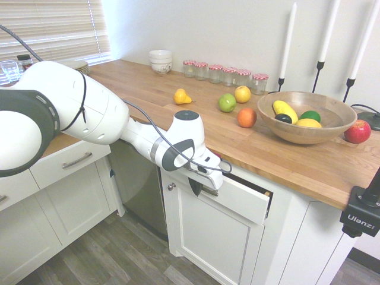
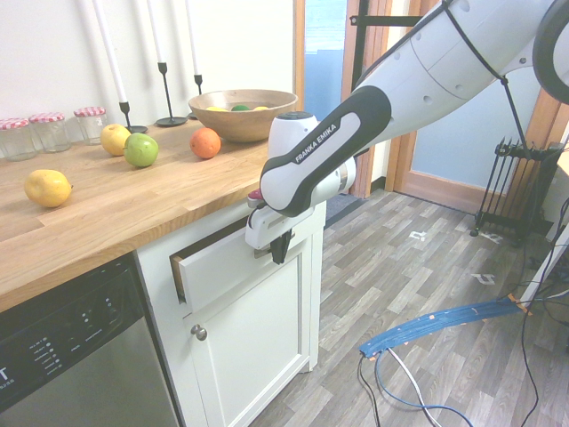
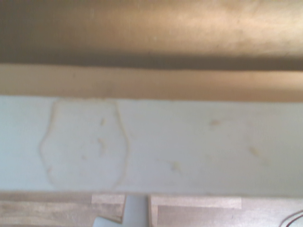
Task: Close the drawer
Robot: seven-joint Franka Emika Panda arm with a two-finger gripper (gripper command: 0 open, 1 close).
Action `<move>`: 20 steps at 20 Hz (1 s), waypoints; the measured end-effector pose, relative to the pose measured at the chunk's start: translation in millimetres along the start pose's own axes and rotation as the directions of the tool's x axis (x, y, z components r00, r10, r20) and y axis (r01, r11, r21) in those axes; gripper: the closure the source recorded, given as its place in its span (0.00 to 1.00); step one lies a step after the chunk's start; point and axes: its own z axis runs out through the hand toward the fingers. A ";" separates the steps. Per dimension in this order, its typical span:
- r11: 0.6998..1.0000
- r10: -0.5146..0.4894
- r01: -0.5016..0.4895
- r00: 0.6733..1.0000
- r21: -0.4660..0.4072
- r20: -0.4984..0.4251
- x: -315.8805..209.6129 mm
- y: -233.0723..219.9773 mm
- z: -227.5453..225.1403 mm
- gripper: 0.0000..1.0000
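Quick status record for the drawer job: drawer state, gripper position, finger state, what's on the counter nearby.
drawer: white-fronted drawer under the wooden countertop, partly open, a dark gap showing at its side
gripper: white arm's dark gripper at the drawer front, near its handle; contact unclear
fingers: shut
counter nearby: wooden fruit bowl, orange, green apple
task: not yet done

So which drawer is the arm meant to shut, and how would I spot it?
Find the long wooden countertop with the fruit bowl. Just under its front edge, above a white cabinet door, the drawer has a white front. Unlike the shut drawer further along, it stands slightly open, with the gripper at its front.
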 end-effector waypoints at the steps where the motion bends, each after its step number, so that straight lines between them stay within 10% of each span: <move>1: 1.000 0.001 -0.001 1.000 0.001 0.000 1.7 -1.5 -1.5 1.00; 20: 0.999 0.037 -0.036 0.999 -0.023 0.030 3.3 -5.3 -0.5 1.00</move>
